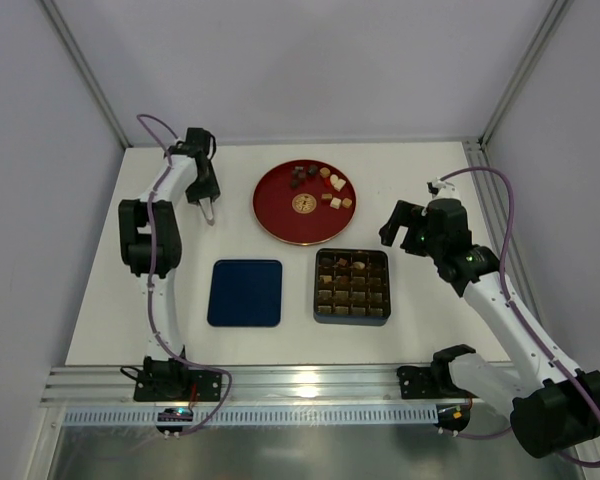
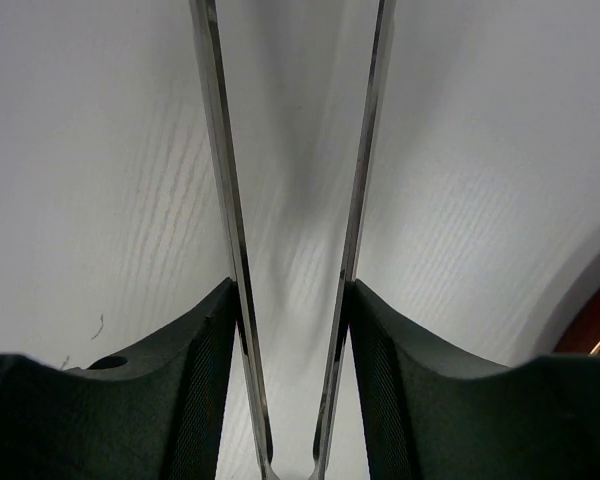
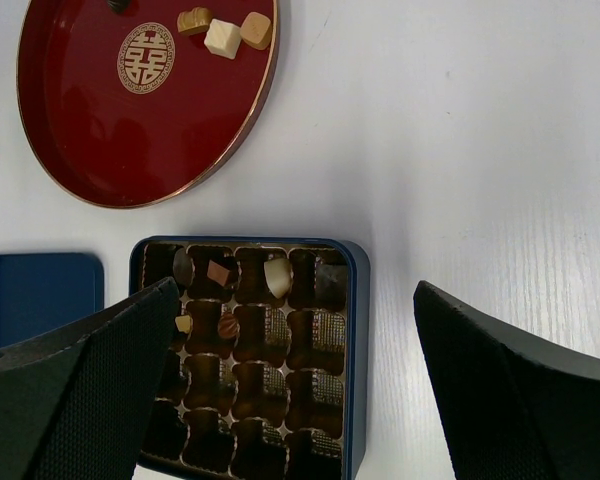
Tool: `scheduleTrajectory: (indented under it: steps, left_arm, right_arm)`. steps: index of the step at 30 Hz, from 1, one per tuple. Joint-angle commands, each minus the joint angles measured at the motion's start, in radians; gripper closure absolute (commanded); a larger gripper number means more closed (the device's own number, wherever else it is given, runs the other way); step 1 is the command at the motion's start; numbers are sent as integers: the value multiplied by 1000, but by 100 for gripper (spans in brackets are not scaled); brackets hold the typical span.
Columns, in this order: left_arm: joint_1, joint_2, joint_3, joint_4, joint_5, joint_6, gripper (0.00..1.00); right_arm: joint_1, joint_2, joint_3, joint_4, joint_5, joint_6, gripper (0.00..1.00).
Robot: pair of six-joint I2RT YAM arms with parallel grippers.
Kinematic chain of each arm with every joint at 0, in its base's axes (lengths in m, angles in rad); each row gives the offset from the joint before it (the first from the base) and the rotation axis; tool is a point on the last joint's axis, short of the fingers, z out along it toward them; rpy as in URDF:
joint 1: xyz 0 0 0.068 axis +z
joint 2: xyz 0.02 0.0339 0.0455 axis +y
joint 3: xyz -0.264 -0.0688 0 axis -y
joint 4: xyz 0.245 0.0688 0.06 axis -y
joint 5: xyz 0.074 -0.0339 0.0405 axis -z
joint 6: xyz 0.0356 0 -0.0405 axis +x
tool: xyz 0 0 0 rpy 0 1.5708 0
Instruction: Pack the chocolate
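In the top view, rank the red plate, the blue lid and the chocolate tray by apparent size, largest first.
1. Red plate, clearly largest.
2-3. Chocolate tray and blue lid: near alike, too close to rank.

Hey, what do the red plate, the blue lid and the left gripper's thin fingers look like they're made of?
Red plate: glossy lacquer or plastic, given its reflections. Blue lid: smooth, faint sheen; tin or card, unclear. Fingers of the left gripper: thin polished metal, with mirror-like shine.
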Motion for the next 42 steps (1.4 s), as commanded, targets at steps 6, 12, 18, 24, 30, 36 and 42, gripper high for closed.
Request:
scheduleTrajectory:
  steps: [6,12,18,24,30,36,42]
  left_arm:
    - [27,23,28,52,7,16,47]
    - [27,36,21,56,9,15,41]
    - [25,40,24,53,8,18,36]
    - [27,36,21,53,3,32,26]
    - [27,24,23,52,11,33,22]
    - [27,-16,52,47,8,49,18]
    - [27,-49,73,27,26,64,16]
  right_arm:
    - [-2,-17,-2,31,-16,-11,0]
    - [-2,-19,-5,31,-10,-11,0]
    - [-2,-17,-10,31,-10,-12,0]
    - [-2,-20,-17,34,-13,-17,0]
    - [-2,-20,-16,31,-8,-18,0]
    - [-2,-19,-25,33,-3,-20,0]
    - [-4,-14,-22,34,-5,-20,0]
